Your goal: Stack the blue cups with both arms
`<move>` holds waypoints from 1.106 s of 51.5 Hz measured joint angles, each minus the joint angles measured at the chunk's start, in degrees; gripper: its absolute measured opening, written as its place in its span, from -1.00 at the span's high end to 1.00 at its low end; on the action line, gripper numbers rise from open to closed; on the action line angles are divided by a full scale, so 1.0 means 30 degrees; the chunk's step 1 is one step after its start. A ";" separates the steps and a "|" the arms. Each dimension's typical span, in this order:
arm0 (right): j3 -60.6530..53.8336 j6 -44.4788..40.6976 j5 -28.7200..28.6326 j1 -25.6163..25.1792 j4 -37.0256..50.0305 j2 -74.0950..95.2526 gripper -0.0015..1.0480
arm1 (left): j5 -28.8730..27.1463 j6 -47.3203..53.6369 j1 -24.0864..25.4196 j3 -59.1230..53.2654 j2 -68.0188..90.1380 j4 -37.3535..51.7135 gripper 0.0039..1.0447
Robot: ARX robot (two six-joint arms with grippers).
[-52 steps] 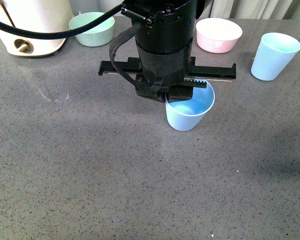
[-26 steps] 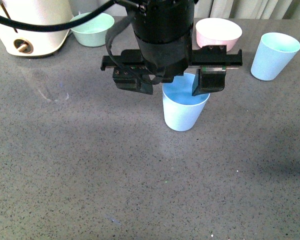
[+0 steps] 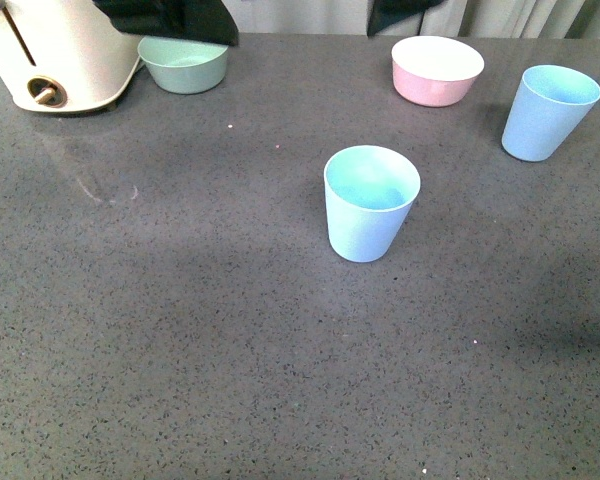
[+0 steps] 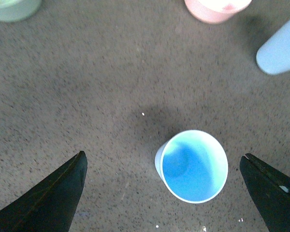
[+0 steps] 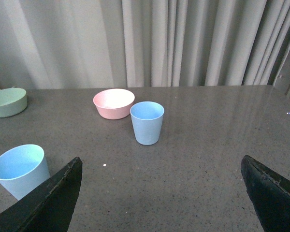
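Observation:
One pale blue cup (image 3: 370,205) stands upright in the middle of the grey table. The second blue cup (image 3: 548,112) stands at the far right. My left gripper (image 3: 290,12) is open and empty, high above the middle cup, with only its finger ends showing at the top of the front view. In the left wrist view the middle cup (image 4: 193,165) lies below and between the spread fingers (image 4: 53,198). My right gripper (image 5: 162,159) is open and empty, high over the table, facing the second cup (image 5: 147,122). The middle cup (image 5: 20,170) shows off to one side.
A pink bowl (image 3: 437,70) sits at the back, between the two cups. A green bowl (image 3: 185,62) and a white appliance (image 3: 60,50) stand at the back left. Curtains (image 5: 183,43) hang behind the table.
My left gripper let go of the middle cup's rim, opened, and rose up almost out of the front view. The cup went from tilted to standing upright on its own.

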 joint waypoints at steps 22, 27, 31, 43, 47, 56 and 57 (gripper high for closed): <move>0.0000 0.0007 0.0007 0.0000 0.0000 0.0000 -0.83 | -0.5697 0.6834 0.2681 -1.2874 -0.5632 2.1733 0.11; 0.0000 0.0000 -0.0022 0.0000 0.0000 0.0000 -0.83 | -0.4714 0.7206 0.3978 -1.5504 -0.7716 2.2578 0.49; 0.0000 0.0000 -0.0015 0.0000 0.0000 0.0000 -0.83 | -0.3912 0.7315 0.4736 -1.7165 -0.8808 2.2637 0.77; 0.0000 0.0000 0.0000 0.0000 0.0000 0.0000 -0.83 | -0.1705 0.7468 0.6761 -2.0407 -1.2364 2.2440 0.97; 0.0000 0.0000 -0.0007 0.0000 0.0000 0.0000 -0.83 | -0.1137 0.7475 0.7504 -2.1354 -1.3690 2.1944 0.97; 0.0000 0.0000 0.0000 0.0000 0.0000 0.0000 -0.83 | -0.0095 0.7482 0.8415 -2.2505 -1.5977 2.0808 0.97; 0.0000 0.0000 0.0000 0.0000 0.0000 0.0000 -0.83 | 0.0087 0.7482 0.8553 -2.2673 -1.6371 2.0575 0.97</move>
